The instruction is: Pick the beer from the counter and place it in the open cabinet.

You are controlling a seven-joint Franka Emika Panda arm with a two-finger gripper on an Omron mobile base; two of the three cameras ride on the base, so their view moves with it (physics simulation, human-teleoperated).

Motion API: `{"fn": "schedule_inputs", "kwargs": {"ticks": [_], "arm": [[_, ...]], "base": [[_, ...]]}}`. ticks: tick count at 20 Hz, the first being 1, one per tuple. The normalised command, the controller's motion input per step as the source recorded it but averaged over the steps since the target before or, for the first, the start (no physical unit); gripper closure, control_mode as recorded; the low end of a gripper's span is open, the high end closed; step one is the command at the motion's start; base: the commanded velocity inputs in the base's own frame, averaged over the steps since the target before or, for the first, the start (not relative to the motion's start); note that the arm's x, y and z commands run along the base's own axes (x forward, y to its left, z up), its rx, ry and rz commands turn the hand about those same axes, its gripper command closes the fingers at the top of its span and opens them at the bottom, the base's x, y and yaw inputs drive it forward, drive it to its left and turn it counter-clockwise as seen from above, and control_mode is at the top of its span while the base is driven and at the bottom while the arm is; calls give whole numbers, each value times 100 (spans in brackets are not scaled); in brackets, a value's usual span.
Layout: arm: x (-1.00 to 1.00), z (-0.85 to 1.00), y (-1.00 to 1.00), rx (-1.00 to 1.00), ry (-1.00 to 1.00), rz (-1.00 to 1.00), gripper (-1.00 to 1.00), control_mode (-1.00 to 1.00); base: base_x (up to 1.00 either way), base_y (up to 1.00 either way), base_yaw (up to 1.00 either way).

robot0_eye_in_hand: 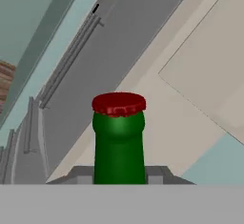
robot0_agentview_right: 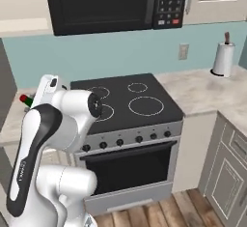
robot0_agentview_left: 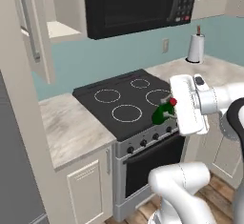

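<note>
A: Where is the beer (robot0_agentview_left: 164,112) sitting at this moment?

B: It is being carried clear of the table (robot0_agentview_left: 71,127), above the near right part of the black stovetop (robot0_agentview_left: 125,101). The gripper (robot0_agentview_left: 172,115) is holding it, with the jaws clamped on the bottle's body below the neck.

A: How is its long axis lying?

B: It is running along the jaws' own line, tilted off upright, the red cap toward the hand.

A: And the open cabinet (robot0_agentview_left: 59,27)?

B: It is lying up, far and to the left of the bottle, left of the microwave (robot0_agentview_left: 138,4); the carry will probably have to travel that way.
</note>
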Motion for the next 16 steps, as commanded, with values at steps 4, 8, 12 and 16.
{"fn": "schedule_inputs", "kwargs": {"ticks": [4,8,12,16], "arm": [[0,0,0,0,0,0,100,100],[0,0,0,0,0,0,100,100],[0,0,0,0,0,0,100,100],[0,0,0,0,0,0,100,100]], "base": [[43,0,43],[43,4,45],[38,1,42],[30,0,43]]}}
